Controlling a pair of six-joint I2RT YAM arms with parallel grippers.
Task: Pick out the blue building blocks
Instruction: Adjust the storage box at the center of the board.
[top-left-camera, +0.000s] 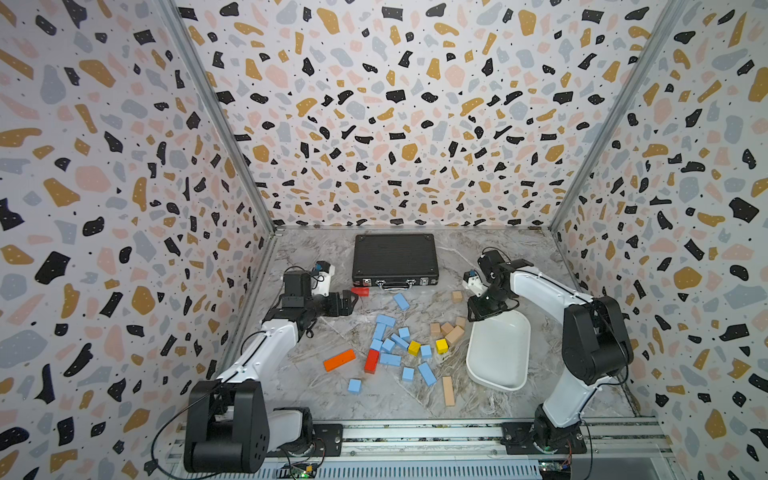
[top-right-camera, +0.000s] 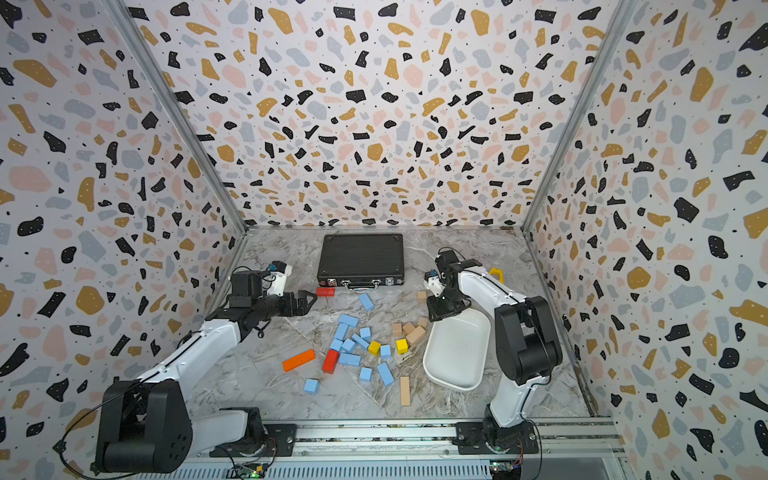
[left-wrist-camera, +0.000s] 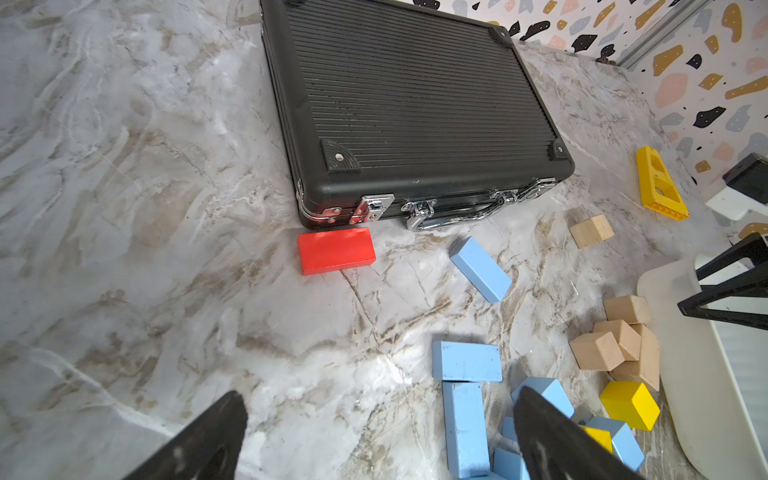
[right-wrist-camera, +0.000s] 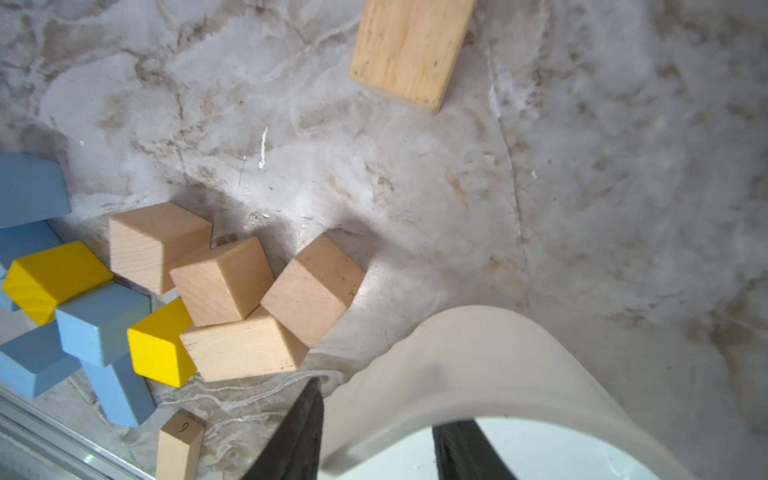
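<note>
Several light-blue building blocks (top-left-camera: 390, 359) (top-right-camera: 349, 359) lie in a loose heap mid-table in both top views. One blue bar (top-left-camera: 401, 301) (left-wrist-camera: 480, 268) lies apart nearer the case, and a blue cube (top-left-camera: 354, 385) sits alone at the front. My left gripper (top-left-camera: 349, 301) (left-wrist-camera: 380, 397) hangs open over bare table left of the heap, holding nothing. My right gripper (top-left-camera: 478, 313) (right-wrist-camera: 382, 407) straddles the far corner of the white tray (top-left-camera: 498, 353) (right-wrist-camera: 478, 349), one finger outside the wall and one inside, open around the rim. The heap's edge (right-wrist-camera: 102, 324) shows beside it.
A black case (top-left-camera: 395, 257) lies at the back with a red block (top-left-camera: 360, 291) in front. An orange bar (top-left-camera: 339, 360), a red bar (top-left-camera: 372, 360) and yellow cubes (top-left-camera: 441, 345) mix with the heap. Tan blocks (top-left-camera: 451, 330) crowd the tray's corner; a tan bar (top-left-camera: 448, 390) lies in front.
</note>
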